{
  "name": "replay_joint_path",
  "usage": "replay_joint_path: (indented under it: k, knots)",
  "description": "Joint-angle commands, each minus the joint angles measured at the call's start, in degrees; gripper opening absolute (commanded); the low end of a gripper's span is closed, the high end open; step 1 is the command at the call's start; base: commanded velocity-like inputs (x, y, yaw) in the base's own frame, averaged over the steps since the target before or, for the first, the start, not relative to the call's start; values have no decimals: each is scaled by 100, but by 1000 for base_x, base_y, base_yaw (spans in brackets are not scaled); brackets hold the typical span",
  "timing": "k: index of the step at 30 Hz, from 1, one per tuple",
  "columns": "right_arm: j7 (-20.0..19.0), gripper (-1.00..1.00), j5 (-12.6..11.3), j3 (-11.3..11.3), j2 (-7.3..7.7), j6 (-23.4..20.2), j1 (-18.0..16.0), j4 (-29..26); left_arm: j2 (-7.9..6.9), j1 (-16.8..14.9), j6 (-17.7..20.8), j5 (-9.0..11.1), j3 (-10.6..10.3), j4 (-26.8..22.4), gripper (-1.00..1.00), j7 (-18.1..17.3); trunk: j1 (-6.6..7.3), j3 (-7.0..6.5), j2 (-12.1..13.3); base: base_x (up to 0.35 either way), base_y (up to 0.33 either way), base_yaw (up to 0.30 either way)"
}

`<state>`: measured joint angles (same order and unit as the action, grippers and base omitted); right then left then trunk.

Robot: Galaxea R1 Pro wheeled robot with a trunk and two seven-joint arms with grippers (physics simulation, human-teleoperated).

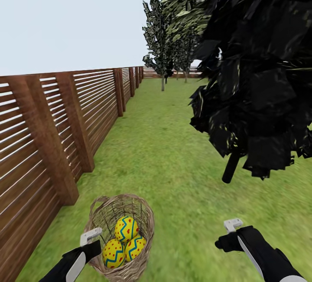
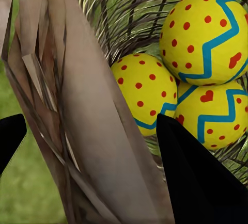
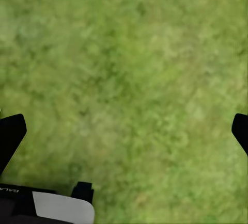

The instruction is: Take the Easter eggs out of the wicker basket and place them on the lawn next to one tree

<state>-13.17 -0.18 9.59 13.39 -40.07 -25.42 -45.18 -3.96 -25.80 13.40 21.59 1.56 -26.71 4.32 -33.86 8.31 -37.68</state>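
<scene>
The wicker basket is held up over the lawn near the fence. Inside lie the three Easter eggs, yellow with blue zigzags and red dots: one on top and two lower. My left gripper is closed on the basket's near-left rim. In the left wrist view the woven wall runs between its dark fingers, with the eggs just beyond. My right gripper hangs open over bare grass, empty. The tree is in view on the right.
A brown slatted fence runs along the left, close to the basket. A dark-leaved conifer with a slanting dark stem overhangs the right. Thin-trunked saplings stand far ahead. Open grass stretches between fence and conifer.
</scene>
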Motion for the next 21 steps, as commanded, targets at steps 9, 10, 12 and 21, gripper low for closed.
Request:
replay_joint_path:
  k: [9,10,12,21]
  knots:
    - [-10,100,-7,17,6,-28,-6,-9,0,-1,34,64,2,-27,-100,25,-5,9,-8,339,122,0]
    - [-10,100,-4,17,6,-28,-5,-9,0,-1,34,64,2,-27,-100,25,-5,9,-8,339,113,0]
    - [-10,100,-4,17,6,-28,-5,-9,0,-3,33,64,2,-27,-100,25,-5,9,-8,339,108,0]
    - [-10,100,-8,16,6,-28,-6,-9,0,-2,33,64,2,-27,-100,25,-5,9,-8,339,98,0]
